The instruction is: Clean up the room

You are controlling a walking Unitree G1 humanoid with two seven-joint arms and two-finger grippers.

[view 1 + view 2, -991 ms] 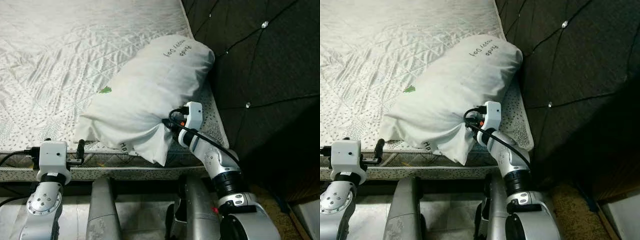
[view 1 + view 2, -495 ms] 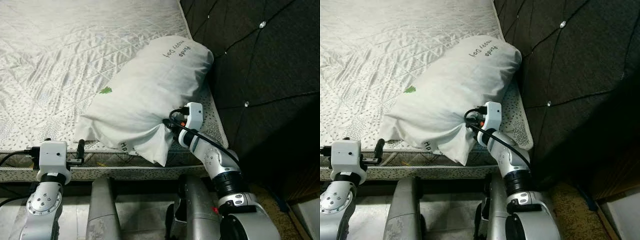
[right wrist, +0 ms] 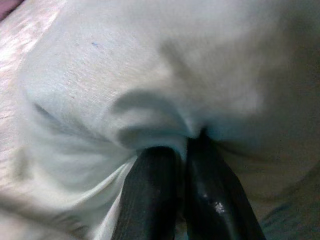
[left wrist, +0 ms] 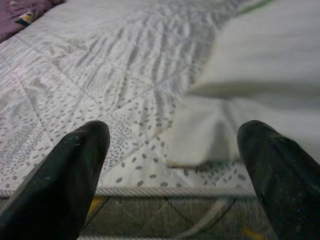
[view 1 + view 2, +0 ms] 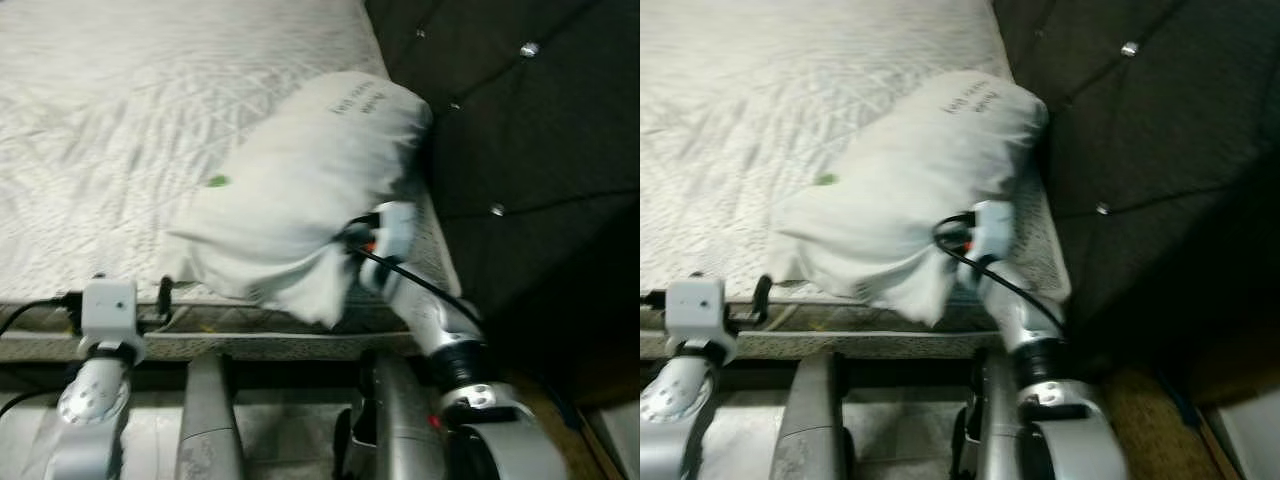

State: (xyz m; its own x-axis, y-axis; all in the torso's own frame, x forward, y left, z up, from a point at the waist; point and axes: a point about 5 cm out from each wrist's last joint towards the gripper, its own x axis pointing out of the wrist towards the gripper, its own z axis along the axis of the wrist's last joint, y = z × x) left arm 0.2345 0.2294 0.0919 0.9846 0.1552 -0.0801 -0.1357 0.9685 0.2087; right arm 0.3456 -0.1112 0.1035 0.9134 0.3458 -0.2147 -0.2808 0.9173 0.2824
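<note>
White pillow (image 5: 300,190) between pinching right fingers (image 3: 155,195)

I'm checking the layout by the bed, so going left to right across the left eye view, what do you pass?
Left gripper at the mattress edge → white pillow → right gripper pinching the pillow's corner → dark tufted headboard.

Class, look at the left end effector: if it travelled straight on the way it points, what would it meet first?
Probably the pillow's near corner on the mattress; the open left end effector points at it from the bed's edge, though depth is unclear.
</note>
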